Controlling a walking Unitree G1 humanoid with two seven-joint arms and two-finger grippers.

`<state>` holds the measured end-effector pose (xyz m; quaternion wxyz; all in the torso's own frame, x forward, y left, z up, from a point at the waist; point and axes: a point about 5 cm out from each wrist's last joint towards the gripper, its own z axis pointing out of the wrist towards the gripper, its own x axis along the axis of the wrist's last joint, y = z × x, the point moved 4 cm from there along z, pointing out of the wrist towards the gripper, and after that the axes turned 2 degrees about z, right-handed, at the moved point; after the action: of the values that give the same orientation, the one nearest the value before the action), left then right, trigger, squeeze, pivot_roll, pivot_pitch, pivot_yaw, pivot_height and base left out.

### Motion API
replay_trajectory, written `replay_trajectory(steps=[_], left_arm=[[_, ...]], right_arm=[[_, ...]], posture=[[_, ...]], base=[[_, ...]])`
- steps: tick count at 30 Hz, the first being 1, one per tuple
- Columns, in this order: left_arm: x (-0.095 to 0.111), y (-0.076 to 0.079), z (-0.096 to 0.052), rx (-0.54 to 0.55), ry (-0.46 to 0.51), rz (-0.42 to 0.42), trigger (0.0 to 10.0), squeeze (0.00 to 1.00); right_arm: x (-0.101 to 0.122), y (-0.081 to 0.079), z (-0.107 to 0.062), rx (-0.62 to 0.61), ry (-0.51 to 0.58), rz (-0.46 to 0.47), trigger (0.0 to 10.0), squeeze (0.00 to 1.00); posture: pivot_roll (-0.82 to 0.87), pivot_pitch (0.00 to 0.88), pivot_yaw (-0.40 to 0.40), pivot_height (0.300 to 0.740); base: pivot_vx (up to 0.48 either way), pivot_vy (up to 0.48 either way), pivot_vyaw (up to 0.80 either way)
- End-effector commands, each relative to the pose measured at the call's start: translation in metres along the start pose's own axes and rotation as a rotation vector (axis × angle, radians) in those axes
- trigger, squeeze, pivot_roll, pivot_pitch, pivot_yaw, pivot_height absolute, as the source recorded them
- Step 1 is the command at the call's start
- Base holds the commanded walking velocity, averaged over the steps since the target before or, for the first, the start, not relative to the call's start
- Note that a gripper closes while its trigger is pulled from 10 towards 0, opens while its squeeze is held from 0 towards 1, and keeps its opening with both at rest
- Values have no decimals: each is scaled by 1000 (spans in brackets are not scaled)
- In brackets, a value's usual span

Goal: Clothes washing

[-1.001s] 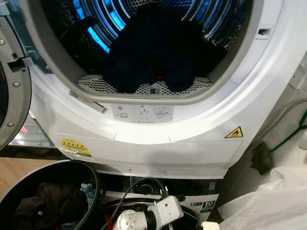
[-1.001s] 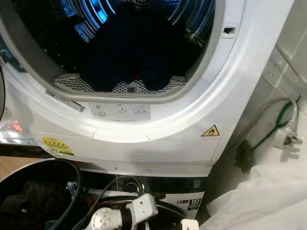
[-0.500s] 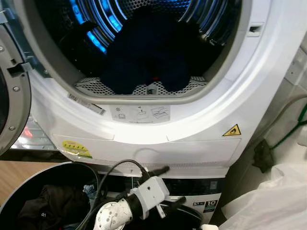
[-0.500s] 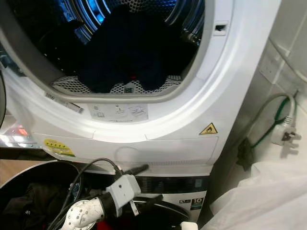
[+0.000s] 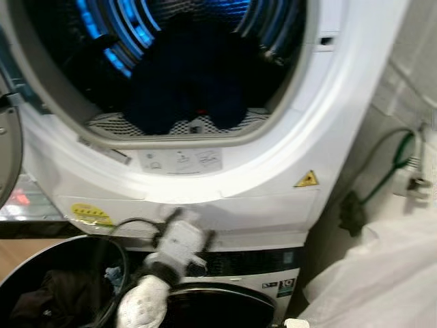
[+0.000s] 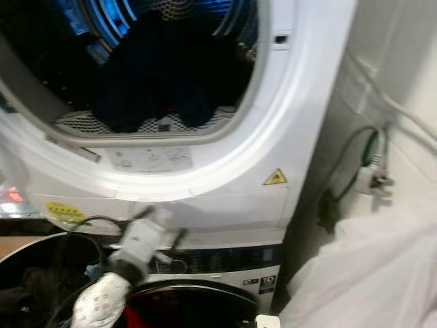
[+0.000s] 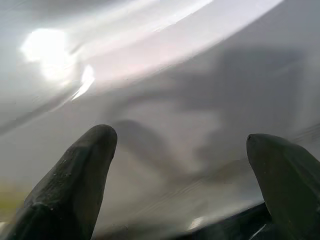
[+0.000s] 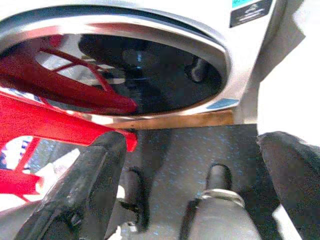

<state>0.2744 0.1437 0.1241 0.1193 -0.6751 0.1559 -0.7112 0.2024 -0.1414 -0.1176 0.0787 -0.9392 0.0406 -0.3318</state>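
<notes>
Left eye view had us facing the open dryer (image 5: 321, 137), its drum lit blue, with a heap of dark clothes (image 5: 184, 85) lying on the drum floor just behind the perforated lint screen; a yellow warning triangle (image 5: 306, 179) sat on the white front panel below the opening, and a yellow sticker (image 5: 90, 213) lower to our left; our left arm (image 5: 171, 256) was raised in front of that panel, blurred, its wrist housing pale against the white; from the left wrist view we saw the left gripper (image 7: 182, 165) spread wide, empty, the two black fingers (image 7: 75, 180) well apart and close to the smooth white surface; below us stood a black basket (image 5: 119, 249) with dark garments inside; from the right wrist view the right gripper (image 8: 192, 185) hung low, also parted and empty, above a dark speckled floor (image 8: 185, 145), with the washing machine door (image 8: 220, 60) and a red frame (image 8: 45, 122) ahead; at right a plug (image 5: 410, 183) on a pale grey cable hung by the wall, above a white bag (image 5: 382, 273).
</notes>
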Motion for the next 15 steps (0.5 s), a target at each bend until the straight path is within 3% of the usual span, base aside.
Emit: replay_trajectory(steps=[1,4,6,8,10,11,12,15], left_arm=[[7,13,-13,-93,45,-94,10000,0],[18,28,-29,-226,130,-113,10000,0],[16,39,-53,-375,150,-44,10000,0],[12,40,-61,-408,140,-23,10000,0],[9,31,-69,-383,110,-35,10000,0],[10,20,-73,-332,95,-58,10000,0],[12,8,-72,-255,83,-81,10000,0],[11,-6,-70,-142,65,-107,10000,0]], right_arm=[[2,-6,2,11,4,10,10000,0],[2,-7,2,10,4,11,10000,0],[2,-5,1,8,4,12,10000,0],[2,-4,1,6,4,12,10000,0],[1,-3,1,3,4,12,10000,0],[1,-1,0,-1,3,12,10000,0],[0,1,0,-6,2,13,10000,0],[0,2,0,-8,1,13,10000,0]], posture=[[62,0,73,740],[54,0,75,740],[48,0,75,740],[45,0,75,740],[40,0,78,740],[41,0,79,740],[47,0,80,740],[56,0,76,740]], base=[[0,0,0],[0,0,0],[0,0,0],[0,0,0],[0,0,0],[0,0,0],[0,0,0],[0,0,0]])
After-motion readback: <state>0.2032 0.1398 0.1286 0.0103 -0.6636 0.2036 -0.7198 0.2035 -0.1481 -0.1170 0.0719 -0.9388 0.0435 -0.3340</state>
